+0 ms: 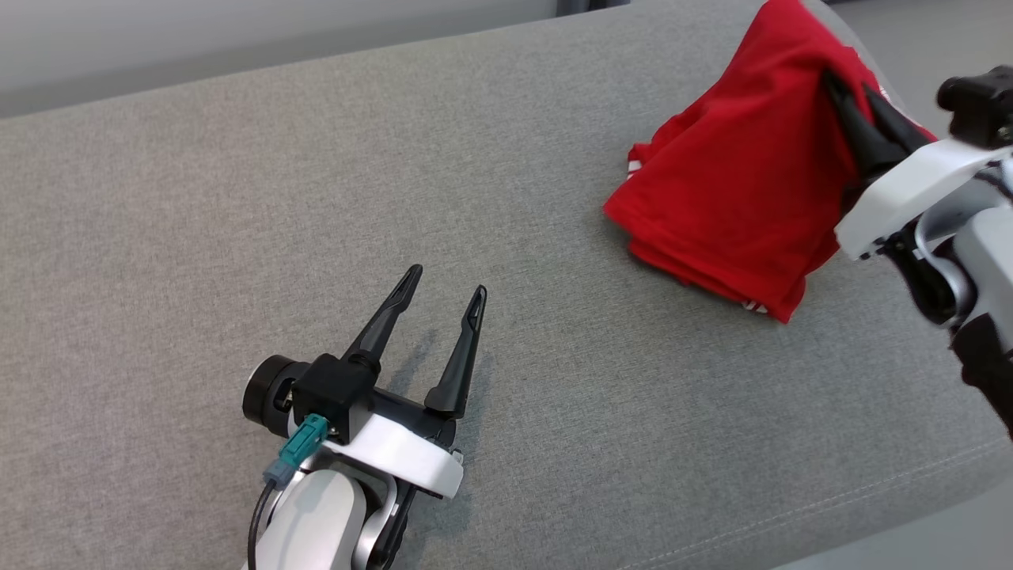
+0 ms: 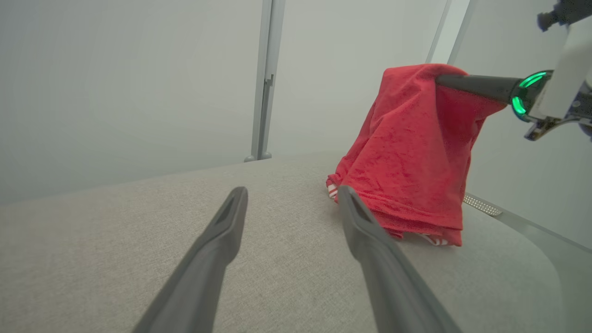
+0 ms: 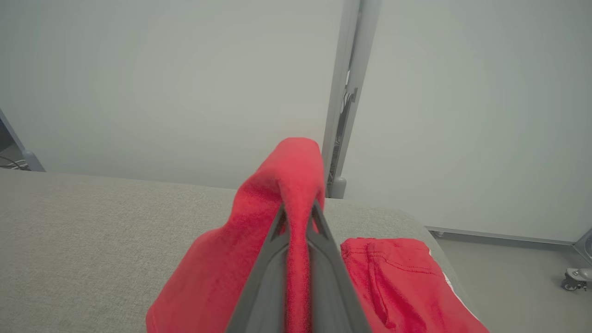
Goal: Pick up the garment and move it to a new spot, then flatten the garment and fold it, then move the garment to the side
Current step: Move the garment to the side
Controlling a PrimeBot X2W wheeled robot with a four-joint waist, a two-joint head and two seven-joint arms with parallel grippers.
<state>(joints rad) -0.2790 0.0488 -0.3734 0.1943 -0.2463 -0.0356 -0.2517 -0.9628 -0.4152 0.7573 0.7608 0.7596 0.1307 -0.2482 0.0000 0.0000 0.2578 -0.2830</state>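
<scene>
The right hand point(image 1: 847, 83) is clenched on the red garment point(image 1: 736, 174), lifted by the upholstered surface's point(image 1: 237, 198) right edge, hem touching it. The left hand point(image 1: 447, 283) hovers released, well apart.

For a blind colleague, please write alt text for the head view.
The right pincer is shut on a red garment, holding it up like a tent with its lower edge on a grey upholstered surface. The left pincer is open at the lower left, apart from the garment.
</scene>
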